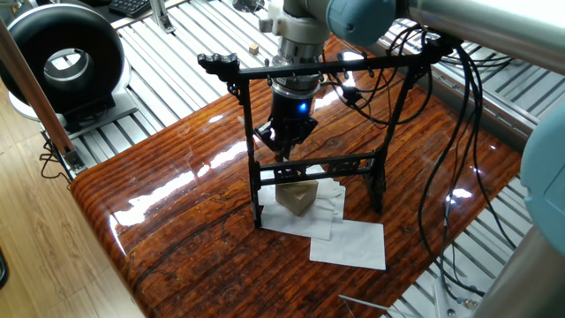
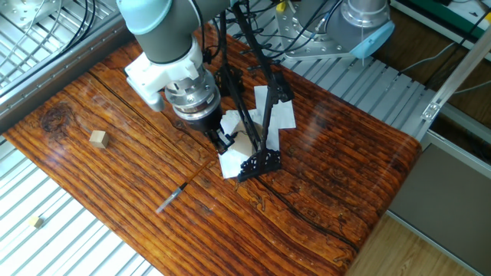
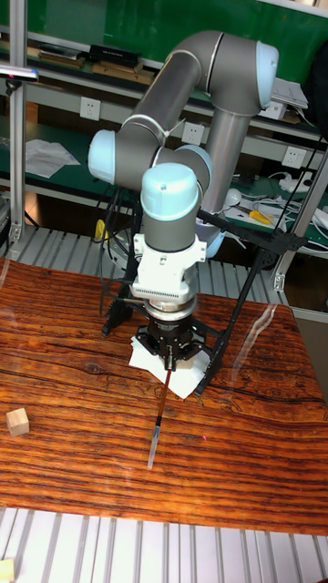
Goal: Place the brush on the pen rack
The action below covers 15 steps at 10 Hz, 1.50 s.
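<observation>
The pen rack (image 1: 353,64) stands mid-table, a tall black frame with a pegged top crossbar; it also shows as black bars (image 3: 239,305) behind the arm and as a foot (image 2: 257,162). My gripper (image 1: 284,150) hangs low just behind the rack, under the crossbar. It is shut on the upper end of the brush (image 2: 175,197). The thin brush (image 3: 158,424) slants down from the gripper (image 3: 170,363) towards the table's front, its pale tip at or just above the wood. In the other fixed view the gripper (image 2: 222,143) sits right beside the rack's foot.
White paper sheets (image 1: 349,240) and a tan wedge block (image 1: 296,196) lie under the rack. A small wooden cube (image 2: 97,138) sits to the left on the table. Black cables (image 1: 450,132) hang at the right. A thin pale rod (image 1: 366,303) lies off the table's near edge.
</observation>
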### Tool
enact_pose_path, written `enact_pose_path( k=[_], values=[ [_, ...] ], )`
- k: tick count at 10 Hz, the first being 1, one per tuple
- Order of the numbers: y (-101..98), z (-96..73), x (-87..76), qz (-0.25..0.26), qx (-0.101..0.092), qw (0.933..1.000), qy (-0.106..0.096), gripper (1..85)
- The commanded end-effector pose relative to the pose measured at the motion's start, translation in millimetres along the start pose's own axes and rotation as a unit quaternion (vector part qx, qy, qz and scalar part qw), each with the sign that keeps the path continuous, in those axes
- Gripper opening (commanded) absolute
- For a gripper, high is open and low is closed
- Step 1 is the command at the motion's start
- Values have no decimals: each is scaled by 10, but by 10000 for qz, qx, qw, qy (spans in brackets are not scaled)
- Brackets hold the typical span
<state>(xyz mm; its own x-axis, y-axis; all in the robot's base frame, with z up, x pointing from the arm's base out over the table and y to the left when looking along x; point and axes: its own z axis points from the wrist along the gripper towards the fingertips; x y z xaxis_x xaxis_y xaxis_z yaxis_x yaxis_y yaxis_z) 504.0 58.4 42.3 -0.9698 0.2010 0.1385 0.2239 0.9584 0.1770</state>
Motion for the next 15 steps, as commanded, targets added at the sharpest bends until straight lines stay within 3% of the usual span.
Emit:
enact_pose_path(
  k=[1,3,8,15],
  values=[
    [25,-60,11,75,62,9999,60,10],
    [35,-158,54,-19,121,9998,150,10],
    [-108,-388,112,-355,319,9988,127,10],
    [-47,-692,415,-629,82,9973,361,10]
  ],
)
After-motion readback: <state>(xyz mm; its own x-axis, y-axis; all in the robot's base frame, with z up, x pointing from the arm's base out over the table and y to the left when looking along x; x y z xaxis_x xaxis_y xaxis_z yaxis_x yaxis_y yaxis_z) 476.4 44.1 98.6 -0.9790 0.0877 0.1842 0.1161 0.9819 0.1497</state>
